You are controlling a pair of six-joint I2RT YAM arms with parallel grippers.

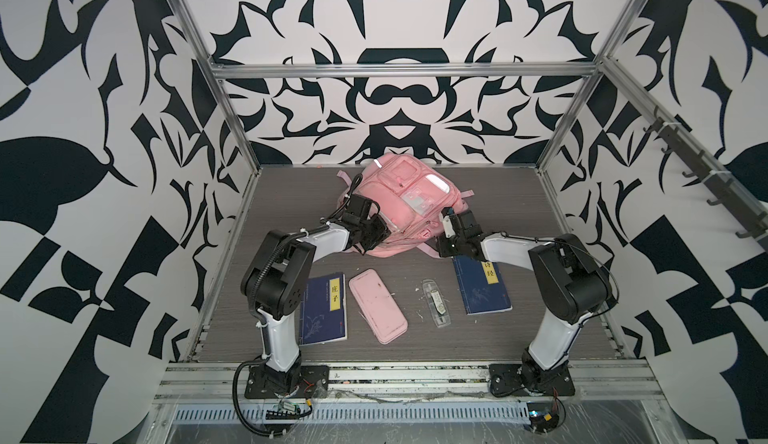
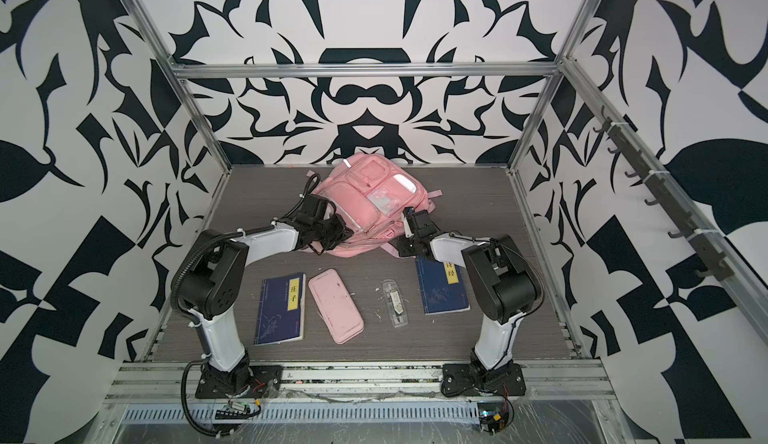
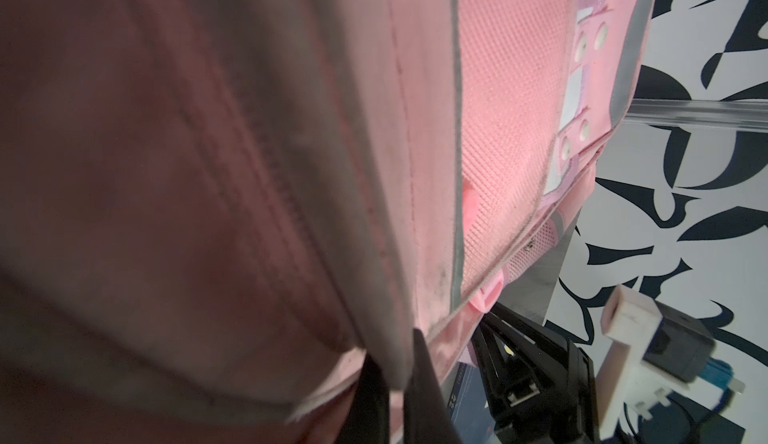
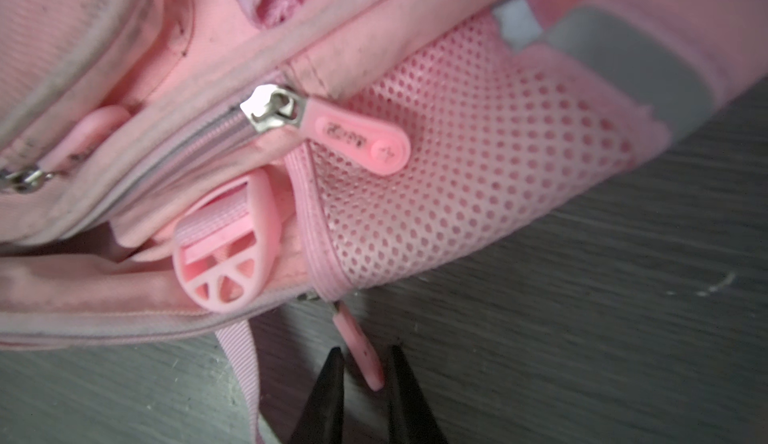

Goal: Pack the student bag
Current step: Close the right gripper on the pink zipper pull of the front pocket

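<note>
The student bag [image 1: 399, 196] [image 2: 353, 201], a pink backpack, lies at the back middle of the table in both top views. My left gripper [image 1: 384, 234] [image 2: 345, 232] is at its near left side. In the left wrist view this gripper [image 3: 399, 379] is shut on a fold of the bag's fabric [image 3: 249, 172]. My right gripper [image 1: 438, 250] [image 2: 399, 248] sits at the bag's near right corner. The right wrist view shows this gripper [image 4: 365, 349] slightly open, with a hanging pink zip pull [image 4: 359, 350] between its jaws and a gap on one side. Above the pull is a mesh side pocket [image 4: 457, 172].
Two blue books [image 1: 322, 313] [image 1: 484, 288], a flat pink pencil case [image 1: 377, 307] and a clear plastic case [image 1: 434, 304] lie on the grey table [image 1: 540, 213] in front of the bag. The right forearm hangs over the right book's far end. Metal frame posts stand at the corners.
</note>
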